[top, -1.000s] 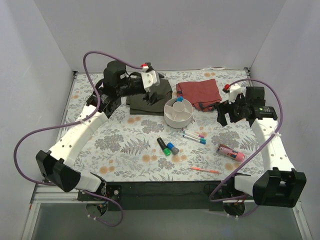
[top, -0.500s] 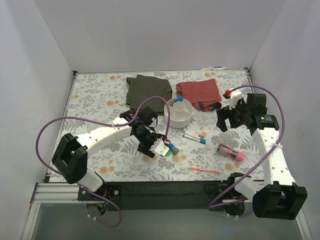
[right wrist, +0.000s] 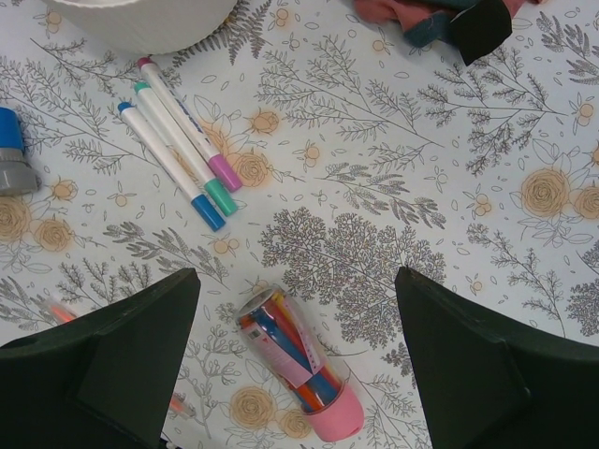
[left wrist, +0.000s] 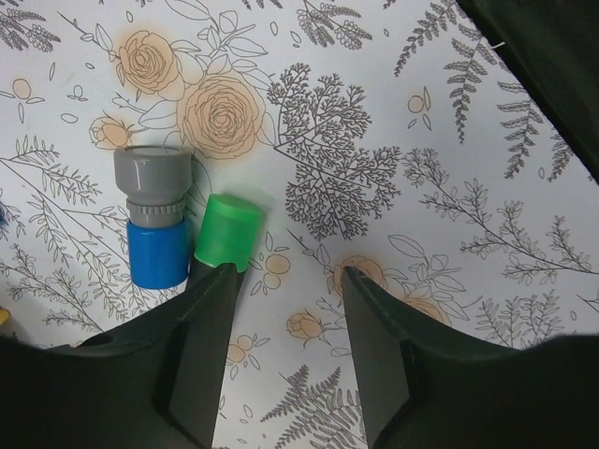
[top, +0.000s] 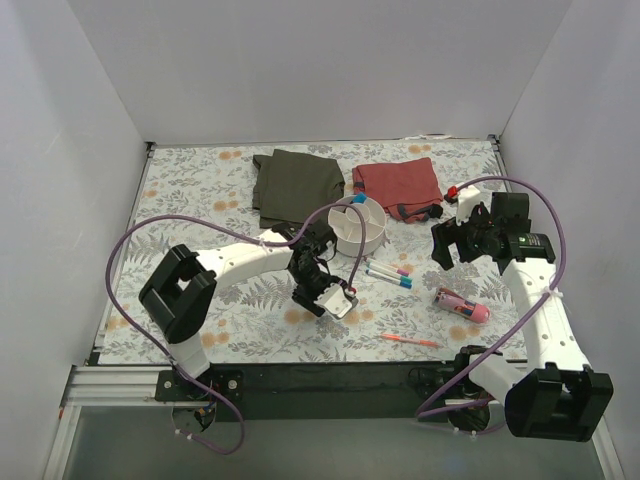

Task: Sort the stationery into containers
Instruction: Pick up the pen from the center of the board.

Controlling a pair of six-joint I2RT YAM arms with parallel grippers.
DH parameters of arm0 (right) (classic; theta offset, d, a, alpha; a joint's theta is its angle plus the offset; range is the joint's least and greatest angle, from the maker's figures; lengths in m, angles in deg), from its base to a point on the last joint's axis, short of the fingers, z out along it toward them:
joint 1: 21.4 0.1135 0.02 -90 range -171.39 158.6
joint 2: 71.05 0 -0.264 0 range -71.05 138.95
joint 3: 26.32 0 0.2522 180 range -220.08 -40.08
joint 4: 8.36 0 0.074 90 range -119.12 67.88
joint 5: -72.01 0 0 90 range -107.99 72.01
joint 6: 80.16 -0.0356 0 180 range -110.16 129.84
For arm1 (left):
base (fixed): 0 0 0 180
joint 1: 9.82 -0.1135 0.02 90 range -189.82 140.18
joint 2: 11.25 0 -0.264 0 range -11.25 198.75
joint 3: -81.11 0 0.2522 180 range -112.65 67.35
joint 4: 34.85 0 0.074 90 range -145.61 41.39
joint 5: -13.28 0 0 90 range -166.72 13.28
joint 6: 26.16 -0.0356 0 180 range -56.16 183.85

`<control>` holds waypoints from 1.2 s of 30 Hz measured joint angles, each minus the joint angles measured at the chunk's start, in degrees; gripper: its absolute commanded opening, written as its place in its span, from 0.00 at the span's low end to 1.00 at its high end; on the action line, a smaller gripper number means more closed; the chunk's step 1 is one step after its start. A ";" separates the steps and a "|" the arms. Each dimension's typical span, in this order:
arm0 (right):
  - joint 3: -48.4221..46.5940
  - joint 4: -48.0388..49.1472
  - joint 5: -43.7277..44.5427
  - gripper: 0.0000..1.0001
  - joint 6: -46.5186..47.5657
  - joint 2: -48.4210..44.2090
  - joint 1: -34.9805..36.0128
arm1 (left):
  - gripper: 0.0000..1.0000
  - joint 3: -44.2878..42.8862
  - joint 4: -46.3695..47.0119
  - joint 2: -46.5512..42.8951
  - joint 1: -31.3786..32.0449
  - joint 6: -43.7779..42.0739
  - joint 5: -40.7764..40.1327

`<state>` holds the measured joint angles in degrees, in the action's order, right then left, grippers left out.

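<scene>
Shows a floral table [top: 200,200] filling the middle of the overhead view, with an olive cloth [top: 298,185] and a red cloth [top: 398,183] folded along its upper edge. Places the left gripper [top: 335,300] low at frame centre and the right gripper [top: 447,240] raised at centre right. Judged as the pick-up step for a marker, with most stationery not yet sorted.

Locates the white bowl [top: 357,246] just above centre, near both cloths, with one blue-capped item [top: 358,199] standing inside. Locates the fat pink tube [top: 462,305] at lower right, well apart from the bowl. Hides the markers beneath the left gripper in this view.

From the left wrist, reveals the green-capped marker [left wrist: 227,234] and the grey-and-blue marker [left wrist: 154,220] side by side at centre left. Shows the jaws spread and empty, the green cap lying just outside the gap, above the left finger. Calls next, probably, for a shift toward frame left so that both fingers straddle the green marker, then closing, lifting and carrying to a compartment.

From the right wrist, shows jaws wide apart, holding nothing, above the tube at bottom centre. Resolves three white pens [right wrist: 178,140] at upper left, lying parallel and close together, with pink, green and blue caps. Leaves the thin pink-orange pen [top: 410,340] plain only overhead, at lower centre right.
</scene>
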<state>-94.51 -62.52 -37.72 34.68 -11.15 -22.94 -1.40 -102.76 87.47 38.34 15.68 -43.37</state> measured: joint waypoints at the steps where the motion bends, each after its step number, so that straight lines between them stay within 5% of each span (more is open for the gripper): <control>1: -0.02 0.00 0.00 0.95 0.15 0.26 0.00 | 0.49 -0.35 0.33 0.70 0.02 -0.07 -0.04; 23: 0.24 0.55 -0.50 0.95 1.27 3.39 0.00 | 0.50 -3.67 5.31 9.84 0.72 -3.82 -1.73; 36: 2.75 1.36 -0.57 0.95 1.16 1.64 0.00 | 0.00 -5.64 3.48 11.28 0.79 -4.96 -2.91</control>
<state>-91.76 -61.17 -38.28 35.84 -9.52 -22.94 -7.04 -99.28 98.75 39.13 10.72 -46.28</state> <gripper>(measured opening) 0.949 0.308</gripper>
